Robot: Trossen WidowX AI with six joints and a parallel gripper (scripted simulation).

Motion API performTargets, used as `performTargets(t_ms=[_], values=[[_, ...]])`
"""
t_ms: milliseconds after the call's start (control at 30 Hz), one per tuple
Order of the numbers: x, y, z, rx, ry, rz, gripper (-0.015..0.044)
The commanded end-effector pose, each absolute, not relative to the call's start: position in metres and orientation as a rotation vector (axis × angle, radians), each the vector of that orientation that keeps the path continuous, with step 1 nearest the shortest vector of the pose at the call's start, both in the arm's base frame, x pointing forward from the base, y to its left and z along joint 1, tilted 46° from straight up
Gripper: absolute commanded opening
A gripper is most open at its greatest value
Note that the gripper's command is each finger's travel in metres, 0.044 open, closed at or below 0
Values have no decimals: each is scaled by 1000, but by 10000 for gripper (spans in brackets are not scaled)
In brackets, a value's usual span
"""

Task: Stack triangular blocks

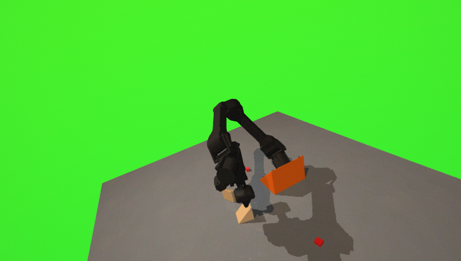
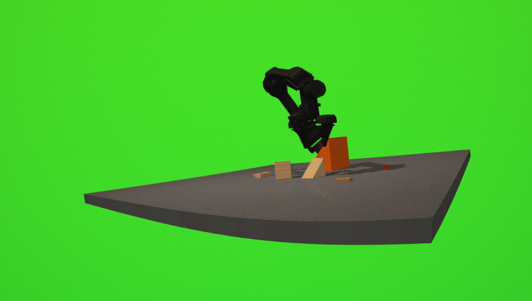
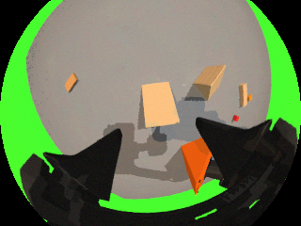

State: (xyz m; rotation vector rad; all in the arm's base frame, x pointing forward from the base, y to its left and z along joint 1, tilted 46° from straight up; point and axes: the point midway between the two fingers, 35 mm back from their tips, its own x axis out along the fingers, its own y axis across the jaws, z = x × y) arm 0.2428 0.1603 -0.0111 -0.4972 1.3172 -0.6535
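Overhead, the claw (image 3: 157, 151) hangs spread wide with nothing between its fingers, poised above the nearer triangular block (image 3: 158, 104) without touching it. That block rests on the table (image 2: 261, 209), apart from the second triangular block (image 3: 210, 81). An orange wedge (image 2: 335, 152) stands just behind them, to the right.

Two triangular blocks (image 2: 283, 170) (image 2: 314, 168) stand apart, seemingly before the wedge (image 2: 335, 153).

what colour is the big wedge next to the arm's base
Orange wedge; clearest in the top view.
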Motion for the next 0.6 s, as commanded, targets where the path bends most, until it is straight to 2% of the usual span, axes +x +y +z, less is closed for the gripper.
performTargets(t_ms=[0, 567], values=[[244, 153, -17, -505, 1321, -657, 440], [250, 133, -36, -505, 1320, -657, 440]])
